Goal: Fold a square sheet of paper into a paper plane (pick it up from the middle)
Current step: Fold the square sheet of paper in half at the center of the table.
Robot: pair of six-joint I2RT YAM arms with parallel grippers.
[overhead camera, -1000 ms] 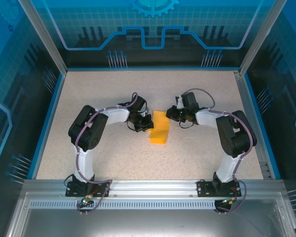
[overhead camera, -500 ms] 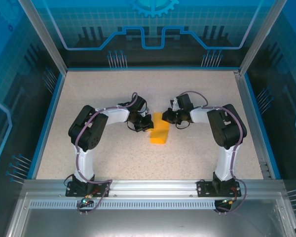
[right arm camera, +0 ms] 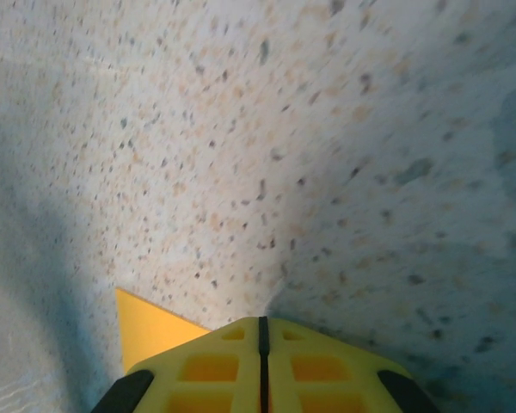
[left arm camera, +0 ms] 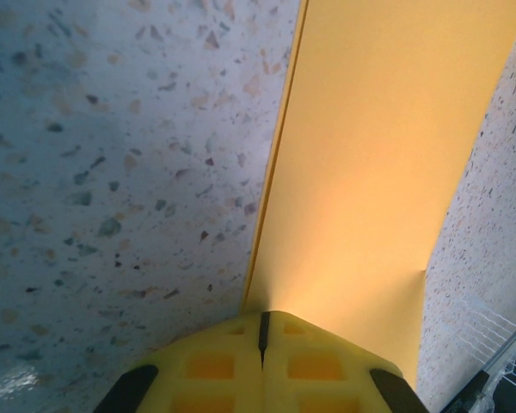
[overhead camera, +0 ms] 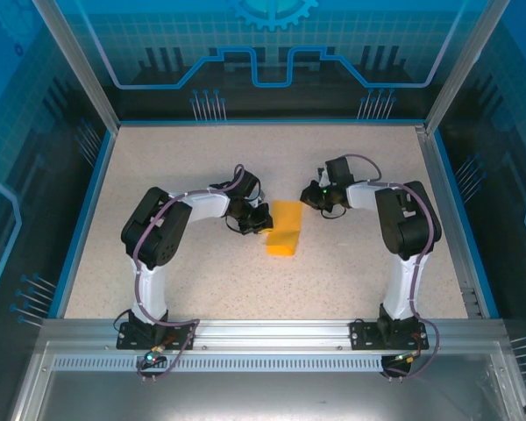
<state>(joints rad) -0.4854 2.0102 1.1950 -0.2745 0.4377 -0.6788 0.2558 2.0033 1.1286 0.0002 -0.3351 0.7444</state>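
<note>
There is one folded orange paper (overhead camera: 285,228) and there are two robot arms (overhead camera: 162,232) on one speckled worktop (overhead camera: 202,289).

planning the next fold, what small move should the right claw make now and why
Probably slide the shut right claw onto the orange sheet: it sits just off its far corner, while the shut left claw rests on the opposite edge.

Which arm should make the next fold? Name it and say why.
Right, probably. The right gripper is shut and free beside the far right corner of the folded paper, while the left gripper sits shut at its left edge, seemingly pinning it.
</note>
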